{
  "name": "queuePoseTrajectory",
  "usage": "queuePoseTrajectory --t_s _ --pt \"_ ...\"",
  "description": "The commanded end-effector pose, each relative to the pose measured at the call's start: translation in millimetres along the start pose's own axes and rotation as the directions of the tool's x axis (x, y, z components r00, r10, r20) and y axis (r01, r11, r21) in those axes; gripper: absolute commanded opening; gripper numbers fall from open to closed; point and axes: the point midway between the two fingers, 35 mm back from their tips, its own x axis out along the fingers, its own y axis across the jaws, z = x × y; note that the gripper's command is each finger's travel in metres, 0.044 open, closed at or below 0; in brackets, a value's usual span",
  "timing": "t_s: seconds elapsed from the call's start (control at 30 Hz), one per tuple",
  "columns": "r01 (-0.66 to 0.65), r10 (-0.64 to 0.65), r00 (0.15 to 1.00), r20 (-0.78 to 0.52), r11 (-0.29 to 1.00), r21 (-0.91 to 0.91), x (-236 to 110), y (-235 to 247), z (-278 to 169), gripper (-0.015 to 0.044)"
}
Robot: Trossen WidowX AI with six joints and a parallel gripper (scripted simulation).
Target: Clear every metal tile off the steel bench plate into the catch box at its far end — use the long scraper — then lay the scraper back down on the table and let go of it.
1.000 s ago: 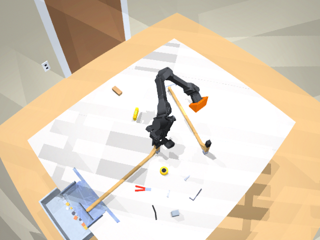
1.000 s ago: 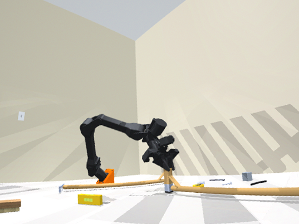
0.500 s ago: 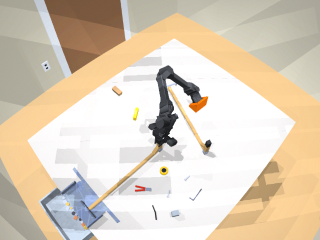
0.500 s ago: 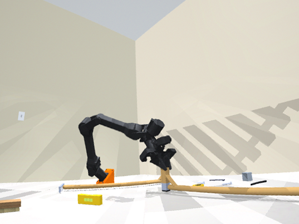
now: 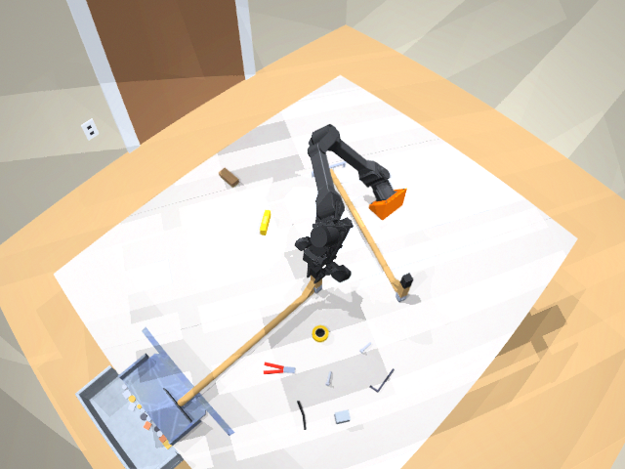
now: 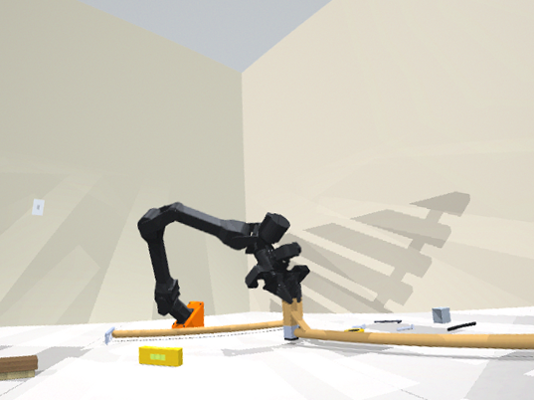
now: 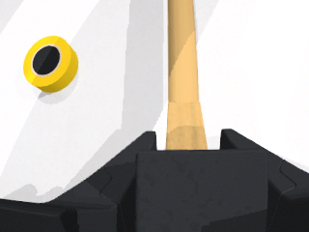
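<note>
Item: long scraper (image 5: 242,351), handle clenched in your gripper (image 5: 316,284). Shaft runs straight away from the jaws; its blade sits on the steel bench plate (image 5: 222,421), just short of the catch box (image 5: 93,404) beyond.

Top view: high overhead, tilted, wide; takes in whole white-covered wooden counter (image 5: 454,131) plus brown door (image 5: 166,50).
Exterior view: low, near counter level, looking across toward beige wall corner; mid distance.
Wrist view: mounted on black pincer (image 7: 187,149), very close, facing down along long wooden scraper handle (image 7: 182,45).
Shared by all three: handle, yellow ring-shaped tape roll (image 5: 320,333).
</note>
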Motion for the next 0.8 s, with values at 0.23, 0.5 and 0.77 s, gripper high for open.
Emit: queuePoseTrajectory --t_s 0.23,0.5,0.77 --pt "-0.006 0.006 1.0 0.011 1.0 -0.001 -14 3 -9 0.0" --pt "-0.006 0.006 1.0 0.012 1.0 -0.001 -20 4 -18 0.0" --pt "-0.006 0.006 1.0 0.012 1.0 -0.001 -26 5 -26 0.0"
